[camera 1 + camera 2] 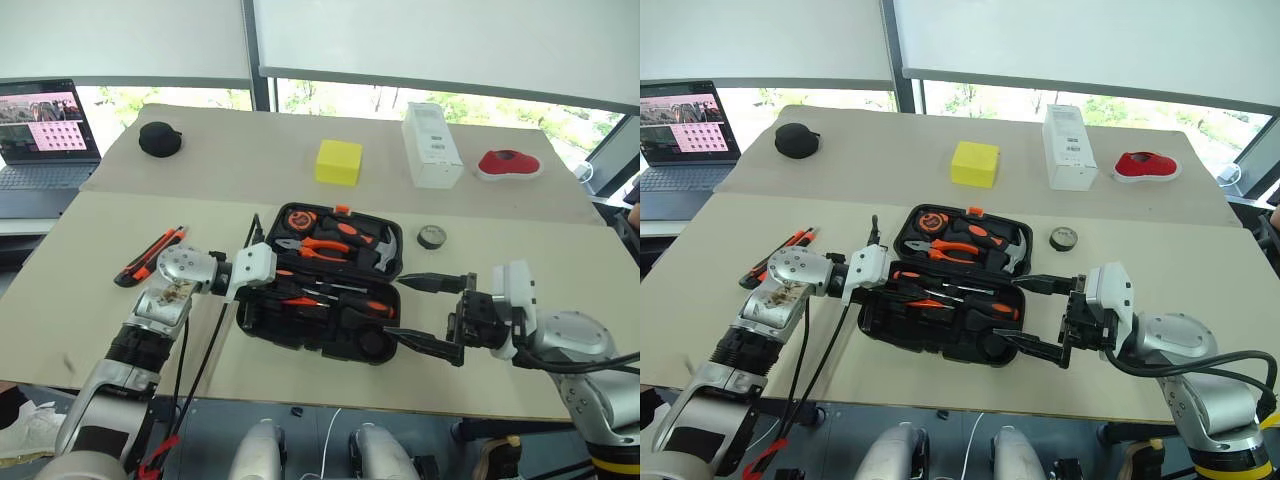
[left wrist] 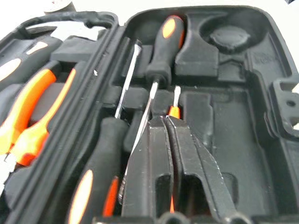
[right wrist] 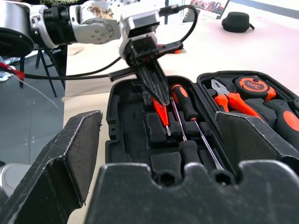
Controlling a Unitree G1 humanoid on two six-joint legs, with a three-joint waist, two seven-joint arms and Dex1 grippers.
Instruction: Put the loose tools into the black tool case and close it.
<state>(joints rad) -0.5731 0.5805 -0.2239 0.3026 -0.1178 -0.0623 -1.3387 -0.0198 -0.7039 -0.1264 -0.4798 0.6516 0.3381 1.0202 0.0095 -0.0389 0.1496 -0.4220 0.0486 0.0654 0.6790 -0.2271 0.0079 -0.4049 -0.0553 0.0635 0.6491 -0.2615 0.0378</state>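
Orange tester screwdriver (image 3: 161, 113) clamped in my L fingers (image 3: 154, 88), frame center; R fingers (image 1: 432, 315) apart. I'd seat it flat in case (image 1: 262, 335) recess b4 release.

Tool case (image 1: 262, 325): black shell with black moulded recesses. Pliers (image 1: 322, 245): orange handles, steel-grey jaws. Two screwdrivers (image 2: 164, 46): black handles with orange oval inserts, bright metal shafts. Tester screwdriver (image 3: 161, 112): orange handle, bright metal shaft. Utility knife (image 1: 150, 256): orange and black. Tape roll (image 1: 432, 237): dark. Left claw (image 3: 156, 91) and right claw (image 1: 432, 312): black fingers on white and silver-grey wrists. Desk (image 1: 520, 250): plain beige. Block (image 1: 339, 162): yellow. Box (image 1: 431, 145): white. Cap (image 1: 159, 138): black. Shoe (image 1: 508, 163): red with white sole.
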